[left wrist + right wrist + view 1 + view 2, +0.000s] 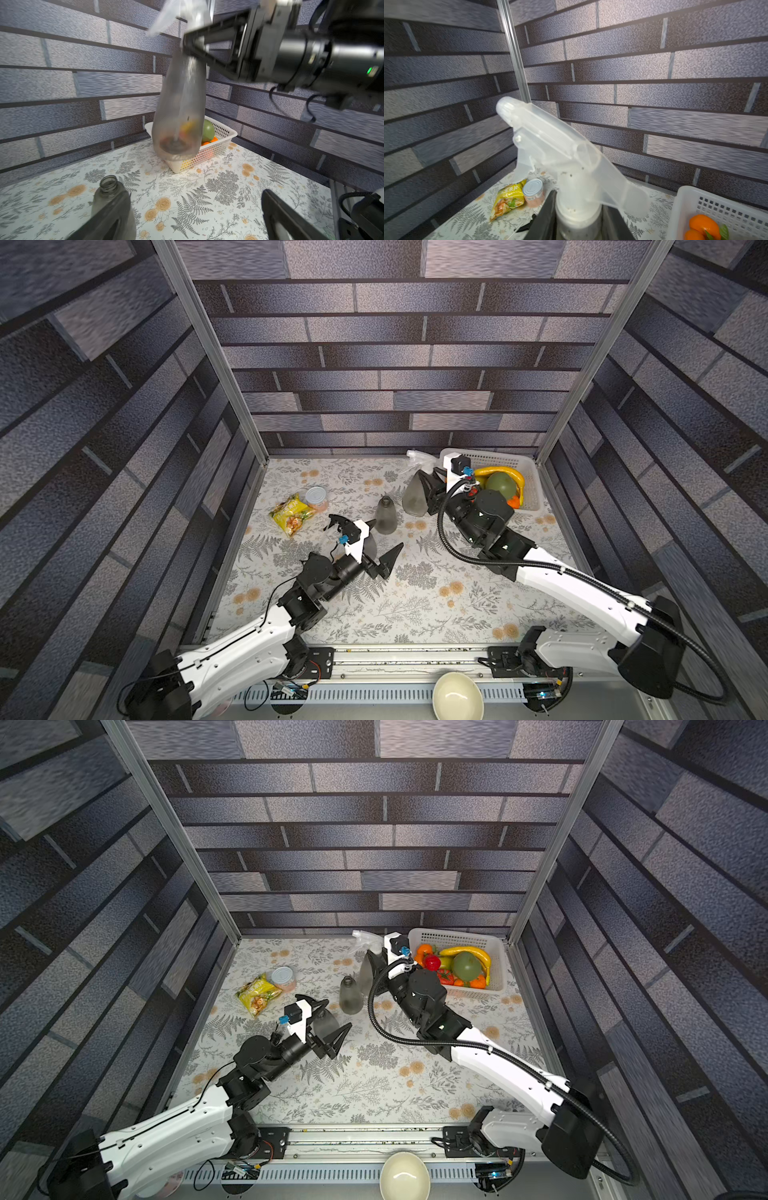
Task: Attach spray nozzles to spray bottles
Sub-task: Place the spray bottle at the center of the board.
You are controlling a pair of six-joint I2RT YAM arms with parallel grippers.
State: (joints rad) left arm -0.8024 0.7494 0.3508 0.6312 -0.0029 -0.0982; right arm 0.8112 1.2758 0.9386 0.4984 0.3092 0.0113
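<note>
Right hand (577,220): clamped on the neck of the held bottle (180,108), just under the collar of the white nozzle (550,145) that sits on that neck.
Held bottle, place: at the back right of the counter (415,605), just beside the basket (457,934). Its base appears to hang clear of the surface.
Held bottle, axis: near upright and slightly tilted, with the base down and the white nozzle on top. The spout points mainly to the left.
Left hand (387,534): fingers wide apart with nothing between them, hovering over mid-counter.
Open bottle (384,514): stands upright with a bare neck, just beyond one left fingertip and between the two arms. The left arm is the nearer one.
Black nozzle (337,524): lies on the counter beside the left hand, toward the snack bag (291,514). Its thin tube trails off, but which way the head points is too small to tell.
Third bottle (326,1025): a grey shape under the left hand; I cannot tell its pose.
Step, as judged: one bottle looks fitted, so setting it down seems next.
Turning relation: the counter lies below the base, along the bottle's long axis. The tilt should come out so the base lands flat, on the bare patch between the basket and the open bottle.
Risk: a tilted landing could tip it onto the open bottle.
</note>
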